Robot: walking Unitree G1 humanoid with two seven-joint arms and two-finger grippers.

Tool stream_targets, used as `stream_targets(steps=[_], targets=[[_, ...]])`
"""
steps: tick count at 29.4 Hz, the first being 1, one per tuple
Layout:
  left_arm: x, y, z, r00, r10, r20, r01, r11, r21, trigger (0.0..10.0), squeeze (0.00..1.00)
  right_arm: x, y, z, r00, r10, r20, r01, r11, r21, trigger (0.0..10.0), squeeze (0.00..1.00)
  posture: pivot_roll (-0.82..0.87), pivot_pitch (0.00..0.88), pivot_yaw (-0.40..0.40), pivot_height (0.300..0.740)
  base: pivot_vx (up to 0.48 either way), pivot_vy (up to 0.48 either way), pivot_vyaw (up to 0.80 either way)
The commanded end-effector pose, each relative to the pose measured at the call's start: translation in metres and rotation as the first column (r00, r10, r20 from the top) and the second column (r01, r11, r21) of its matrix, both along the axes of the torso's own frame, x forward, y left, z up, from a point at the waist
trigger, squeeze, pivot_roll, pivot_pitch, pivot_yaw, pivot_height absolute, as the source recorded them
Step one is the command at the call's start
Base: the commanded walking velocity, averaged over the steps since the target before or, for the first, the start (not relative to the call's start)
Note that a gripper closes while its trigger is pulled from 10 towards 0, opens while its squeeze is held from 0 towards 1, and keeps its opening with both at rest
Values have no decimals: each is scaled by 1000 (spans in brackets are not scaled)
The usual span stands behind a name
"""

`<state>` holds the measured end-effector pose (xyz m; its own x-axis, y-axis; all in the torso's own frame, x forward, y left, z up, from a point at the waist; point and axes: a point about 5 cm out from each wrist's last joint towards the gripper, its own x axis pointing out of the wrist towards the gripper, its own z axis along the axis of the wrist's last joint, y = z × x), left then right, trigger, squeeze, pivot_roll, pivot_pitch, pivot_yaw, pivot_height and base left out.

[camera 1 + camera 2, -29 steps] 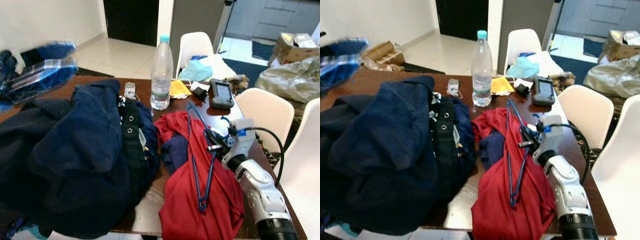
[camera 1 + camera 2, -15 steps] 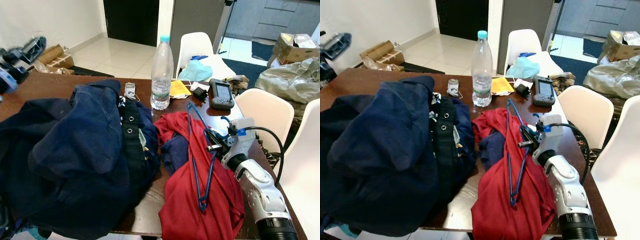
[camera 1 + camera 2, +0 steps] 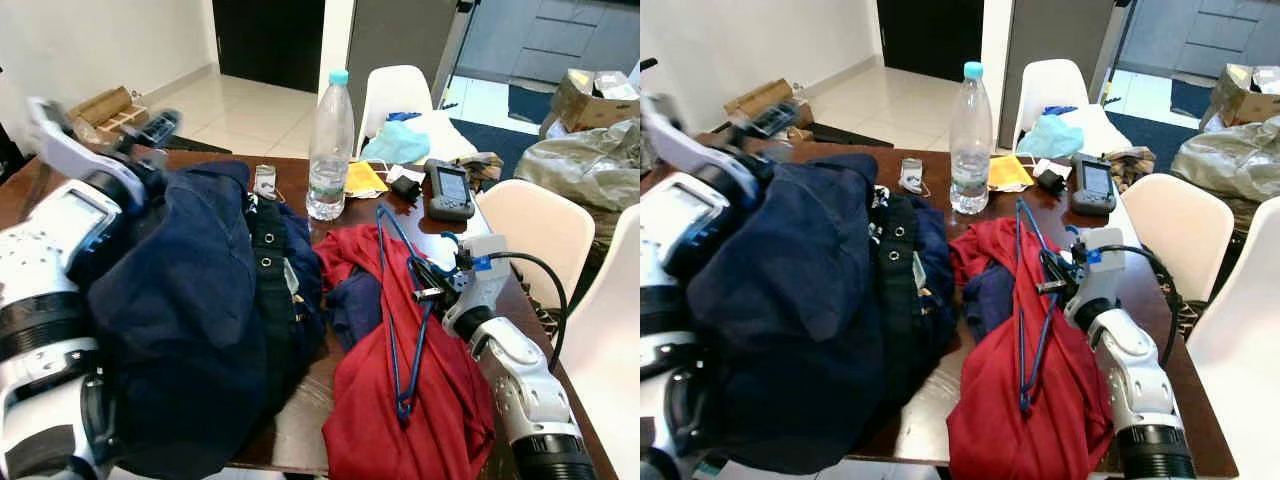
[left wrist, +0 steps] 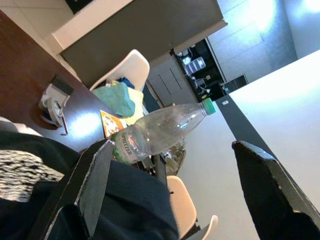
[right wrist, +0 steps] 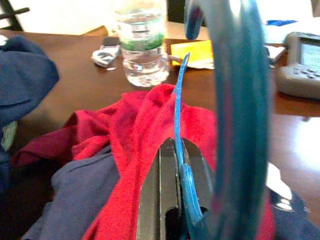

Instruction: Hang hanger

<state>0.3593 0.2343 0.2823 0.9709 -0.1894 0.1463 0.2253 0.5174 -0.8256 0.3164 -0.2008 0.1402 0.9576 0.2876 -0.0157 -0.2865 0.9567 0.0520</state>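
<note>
A blue wire hanger (image 3: 398, 330) lies lengthwise on a red garment (image 3: 440, 400) at the table's right side. My right gripper (image 3: 424, 291) is shut on the hanger's wire just below the hook; the right wrist view shows the fingers (image 5: 165, 200) pinching the blue wire, with the hook (image 5: 237, 100) looming close. My left gripper (image 3: 100, 130) is raised at the left, over a big heap of navy clothes (image 3: 200, 310). Its fingers (image 4: 95, 185) stand wide apart and open, holding nothing.
A clear water bottle (image 3: 328, 150) stands mid-table, with a grey handheld device (image 3: 450, 190), a yellow packet (image 3: 360, 178) and small items behind it. White chairs (image 3: 535, 225) line the right and far sides. Cardboard boxes (image 3: 100, 105) lie on the floor at back left.
My left arm has swung in from the far left and now sits large over the navy heap. The right gripper and hanger have not moved.
</note>
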Motion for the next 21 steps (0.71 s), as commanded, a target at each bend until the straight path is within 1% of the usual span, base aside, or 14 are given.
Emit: stream_targets(steps=[1, 4, 8, 9, 12, 13, 14, 15, 16, 17, 18, 19, 20, 21], targets=[[1, -2, -2, 1000, -10, -20, 9, 1000, -18, 10000, 0, -1, 0, -6, 1000, -1, -29, 0, 1000, -14, 10000, 0, 129, 57, -37, 740, 0, 0, 0], [2, -7, 0, 999, -31, -40, 30, 999, -29, 10000, 0, -2, 0, -7, 1000, -4, -30, 3, 1000, -13, 10000, 0, 132, 61, -36, 740, 0, 0, 0], [2, -9, 1, 998, -40, -44, 39, 999, -20, 10000, 0, -2, 0, -7, 1000, -5, -31, 4, 1000, -13, 10000, 0, 132, 61, -36, 740, 0, 0, 0], [0, -8, 5, 998, -29, -51, 30, 999, 23, 10000, 0, -2, 0, -8, 1000, -5, -31, 5, 1000, -13, 10000, 0, 133, 62, -36, 740, 0, 0, 0], [0, -8, 5, 998, -29, -51, 30, 999, 23, 10000, 0, -2, 0, -8, 1000, -5, -31, 5, 1000, -13, 10000, 0, 133, 62, -36, 740, 0, 0, 0], [-2, -3, 7, 998, 1, -64, 7, 993, 121, 10000, 0, -2, 0, -8, 999, -6, -32, 5, 1000, -12, 10000, 0, 133, 62, -35, 740, 0, 0, 0], [-2, -3, 7, 998, 1, -64, 7, 993, 121, 10000, 0, -2, 0, -8, 999, -6, -32, 5, 1000, -12, 10000, 0, 133, 62, -35, 740, 0, 0, 0], [-6, 6, 14, 998, 28, -49, -13, 958, 287, 10000, 0, -1, 0, -8, 999, -7, -32, 6, 1000, -14, 10000, 0, 132, 62, -35, 740, 0, 0, 0], [-6, 6, 14, 998, 28, -49, -13, 958, 287, 10000, 0, -1, 0, -8, 999, -7, -32, 6, 1000, -14, 10000, 0, 132, 62, -35, 740, 0, 0, 0], [-10, 17, 23, 997, 67, -26, -50, 903, 426, 10000, 0, -2, 0, -8, 999, -8, -31, 7, 1000, -14, 10000, 0, 132, 61, -34, 740, 0, 0, 0], [-10, 17, 23, 997, 67, -26, -50, 903, 426, 10000, 0, -2, 0, -8, 999, -8, -31, 7, 1000, -14, 10000, 0, 132, 61, -34, 740, 0, 0, 0], [-14, 44, 39, 983, 178, 31, -166, 822, 545, 10000, 0, -2, -1, -8, 999, -11, -31, 10, 1000, -14, 10000, 0, 134, 56, -32, 740, 0, 0, 0], [-14, 44, 39, 983, 178, 31, -166, 822, 545, 10000, 0, -2, -1, -8, 999, -11, -31, 10, 1000, -14, 10000, 0, 134, 56, -32, 740, 0, 0, 0], [-16, 51, 44, 976, 212, 53, -204, 801, 563, 10000, 0, -2, -1, -8, 999, -11, -31, 11, 1000, -13, 10000, 0, 134, 56, -32, 740, 0, 0, 0]])
